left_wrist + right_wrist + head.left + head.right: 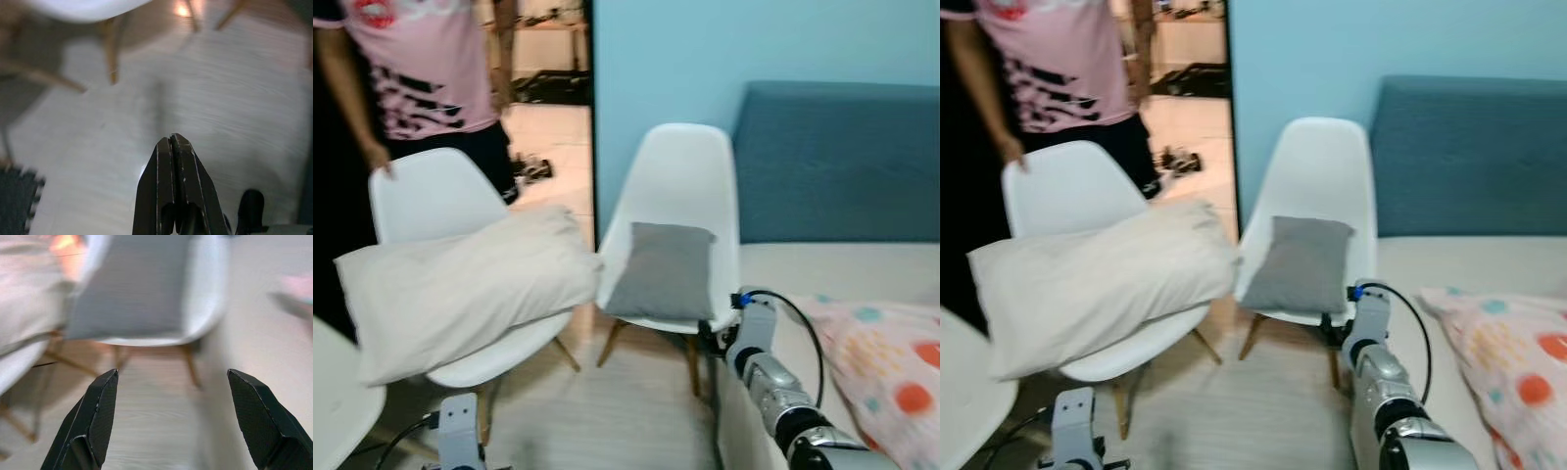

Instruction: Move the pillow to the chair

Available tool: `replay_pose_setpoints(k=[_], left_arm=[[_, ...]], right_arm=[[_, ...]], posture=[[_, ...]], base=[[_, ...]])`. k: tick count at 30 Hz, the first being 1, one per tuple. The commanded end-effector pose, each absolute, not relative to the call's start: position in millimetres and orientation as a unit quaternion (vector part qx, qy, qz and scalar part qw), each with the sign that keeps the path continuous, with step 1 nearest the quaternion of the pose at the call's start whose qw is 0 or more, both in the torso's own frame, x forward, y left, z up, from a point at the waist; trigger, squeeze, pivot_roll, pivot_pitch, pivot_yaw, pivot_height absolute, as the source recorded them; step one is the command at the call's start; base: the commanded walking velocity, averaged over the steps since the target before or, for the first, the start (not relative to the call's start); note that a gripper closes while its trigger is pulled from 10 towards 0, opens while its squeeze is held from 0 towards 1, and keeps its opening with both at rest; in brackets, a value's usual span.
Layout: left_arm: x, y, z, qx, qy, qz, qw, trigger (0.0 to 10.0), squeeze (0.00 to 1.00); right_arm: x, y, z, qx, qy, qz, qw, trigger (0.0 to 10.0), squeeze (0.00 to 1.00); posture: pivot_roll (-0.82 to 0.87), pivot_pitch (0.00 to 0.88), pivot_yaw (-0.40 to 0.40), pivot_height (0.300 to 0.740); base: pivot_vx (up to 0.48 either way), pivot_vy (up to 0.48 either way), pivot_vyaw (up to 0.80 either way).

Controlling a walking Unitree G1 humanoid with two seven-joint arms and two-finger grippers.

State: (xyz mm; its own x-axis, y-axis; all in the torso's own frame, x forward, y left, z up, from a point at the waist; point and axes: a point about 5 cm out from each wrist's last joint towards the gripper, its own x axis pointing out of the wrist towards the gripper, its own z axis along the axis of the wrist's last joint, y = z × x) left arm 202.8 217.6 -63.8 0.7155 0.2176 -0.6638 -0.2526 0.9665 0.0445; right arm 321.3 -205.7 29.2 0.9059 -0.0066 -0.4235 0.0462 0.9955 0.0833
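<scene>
head views: cream pillow point(460, 294) lies on left white chair point(431, 201), overhanging the seat sides, may slide off; a person's hand point(380, 157) on the chair back | left wrist: left gripper point(172, 147) fingers pressed together, above floor point(234, 98) | right wrist: right gripper point(171, 382) spread wide, empty, facing grey cushion point(132, 284); could bump that chair

A large pillow point(460, 289) lies on the left chair point(431, 201), overhanging its seat toward the right chair point(680, 186), which stands just beside it and holds a small cushion point(663, 271) against its back. A person point(421, 69) stands behind the left chair, one hand point(380, 157) on its backrest. Right of the chairs is a bed point(803, 269) with a patterned pillow point(891, 367) on it and a headboard point(837, 162) behind.
</scene>
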Motion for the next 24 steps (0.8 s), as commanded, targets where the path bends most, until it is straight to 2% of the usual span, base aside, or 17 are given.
replay_pose_setpoints(k=[1, 12, 24], left_arm=[[204, 214, -63, -0.016, 0.352, 0.115, 0.929, 10.0, 0.00], [185, 220, -73, -0.015, 0.375, 0.123, 0.919, 10.0, 0.00], [189, 222, -69, -0.017, 0.362, 0.122, 0.924, 10.0, 0.00]], right_arm=[[316, -209, 23, 0.043, 0.228, -0.027, 0.972, 10.0, 0.00], [297, -222, 6, 0.054, 0.259, -0.072, 0.962, 10.0, 0.00], [299, -221, 7, 0.074, 0.253, -0.084, 0.961, 10.0, 0.00]], posture=[[0.10, 0.000, -0.002, 0.740], [0.10, 0.000, 0.006, 0.740], [0.10, 0.000, 0.007, 0.740]], base=[[0.000, 0.000, -0.75], [0.000, 0.000, -0.75], [0.000, 0.000, -0.75]])
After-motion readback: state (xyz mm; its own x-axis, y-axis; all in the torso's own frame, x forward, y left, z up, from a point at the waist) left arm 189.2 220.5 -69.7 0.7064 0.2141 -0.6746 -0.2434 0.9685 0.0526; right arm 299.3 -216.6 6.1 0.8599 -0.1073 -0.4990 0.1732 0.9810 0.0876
